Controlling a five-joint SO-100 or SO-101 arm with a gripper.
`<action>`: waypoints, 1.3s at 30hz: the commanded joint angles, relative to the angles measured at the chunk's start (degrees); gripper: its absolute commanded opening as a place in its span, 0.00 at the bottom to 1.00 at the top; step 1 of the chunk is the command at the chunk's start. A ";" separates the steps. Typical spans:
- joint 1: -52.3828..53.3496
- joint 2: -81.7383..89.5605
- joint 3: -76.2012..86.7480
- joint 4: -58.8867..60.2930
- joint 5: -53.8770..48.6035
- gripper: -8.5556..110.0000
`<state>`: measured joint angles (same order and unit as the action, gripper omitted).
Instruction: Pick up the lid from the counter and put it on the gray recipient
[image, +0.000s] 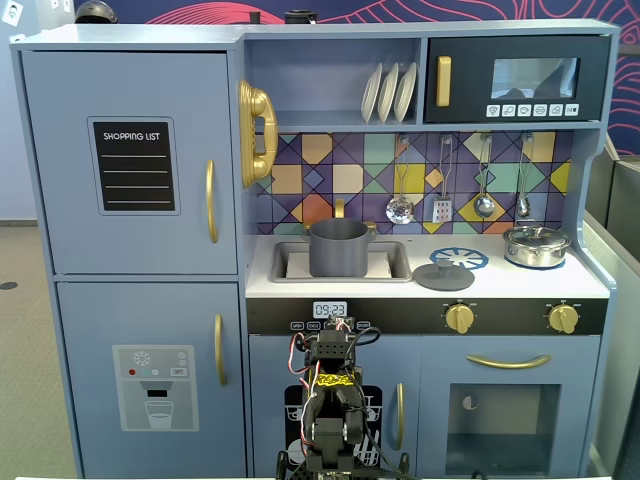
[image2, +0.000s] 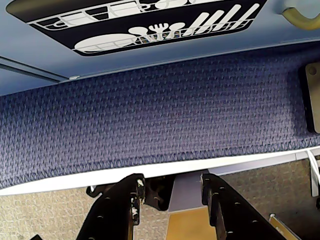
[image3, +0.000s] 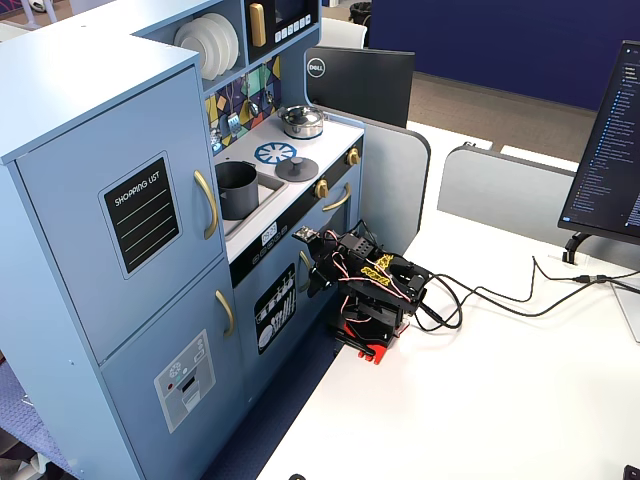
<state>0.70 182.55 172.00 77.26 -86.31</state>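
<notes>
Tool empty, jaws apart; one lid on counter; one gray recipient, uncovered.

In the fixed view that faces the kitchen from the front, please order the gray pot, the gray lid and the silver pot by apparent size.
1. gray pot, in the sink
2. silver pot and gray lid: similar width, too close to rank

The gripper enters from the bottom edge, its two black fingers apart with nothing between them; beyond lies a blue woven carpet; above it, the pale blue cabinet front bears a dishwasher-rack decal; a gold handle shows at top right.
</notes>
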 joint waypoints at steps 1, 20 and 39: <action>3.25 -0.35 0.00 10.37 -0.35 0.07; 8.96 -5.01 -15.38 4.04 -5.89 0.07; 31.55 -20.74 -35.51 -51.06 -7.91 0.07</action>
<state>28.74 166.29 137.29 40.61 -95.45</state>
